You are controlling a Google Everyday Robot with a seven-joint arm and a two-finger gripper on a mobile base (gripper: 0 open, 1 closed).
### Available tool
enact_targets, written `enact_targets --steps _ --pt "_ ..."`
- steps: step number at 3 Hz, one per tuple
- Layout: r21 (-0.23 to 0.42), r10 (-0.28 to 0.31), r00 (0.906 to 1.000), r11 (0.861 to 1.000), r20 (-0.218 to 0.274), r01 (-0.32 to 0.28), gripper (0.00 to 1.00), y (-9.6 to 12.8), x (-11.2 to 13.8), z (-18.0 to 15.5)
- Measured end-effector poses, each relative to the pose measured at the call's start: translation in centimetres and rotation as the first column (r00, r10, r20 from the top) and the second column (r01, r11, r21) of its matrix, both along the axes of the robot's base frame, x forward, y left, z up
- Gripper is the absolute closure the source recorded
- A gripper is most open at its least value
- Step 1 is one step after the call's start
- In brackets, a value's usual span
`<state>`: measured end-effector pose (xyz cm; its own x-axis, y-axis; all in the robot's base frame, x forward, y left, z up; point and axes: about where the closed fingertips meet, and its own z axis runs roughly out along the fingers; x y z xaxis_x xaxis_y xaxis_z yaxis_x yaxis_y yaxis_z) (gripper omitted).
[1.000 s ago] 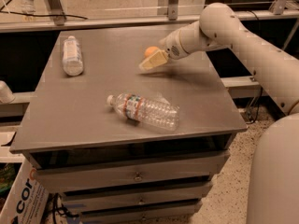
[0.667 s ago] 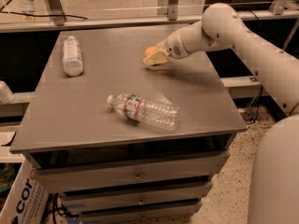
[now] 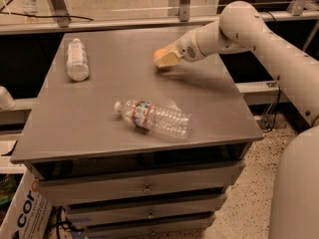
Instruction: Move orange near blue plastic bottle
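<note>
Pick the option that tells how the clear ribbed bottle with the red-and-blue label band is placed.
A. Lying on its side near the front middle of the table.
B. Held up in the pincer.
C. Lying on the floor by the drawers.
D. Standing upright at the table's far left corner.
A: the clear ribbed bottle lies on its side near the front middle of the table, while the pincer is at the table's far right part, apart from it.

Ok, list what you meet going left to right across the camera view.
blue plastic bottle → tool, over the table's far right part, holding the orange → arm's elbow joint. The clear water bottle spans the tool's position, so it is left out.
</note>
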<state>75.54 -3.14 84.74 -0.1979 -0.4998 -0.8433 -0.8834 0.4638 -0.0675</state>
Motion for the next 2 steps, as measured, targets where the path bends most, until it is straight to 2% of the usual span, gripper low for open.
enact_targets --steps 1,2 --pt "0.05 0.076 0.997 0.996 0.009 -0.077 1.0 2.4 -1.0 2.0" --pt "0.077 0.161 0.9863 0.984 0.038 -0.163 1.0 6.1 -2.2 3.9"
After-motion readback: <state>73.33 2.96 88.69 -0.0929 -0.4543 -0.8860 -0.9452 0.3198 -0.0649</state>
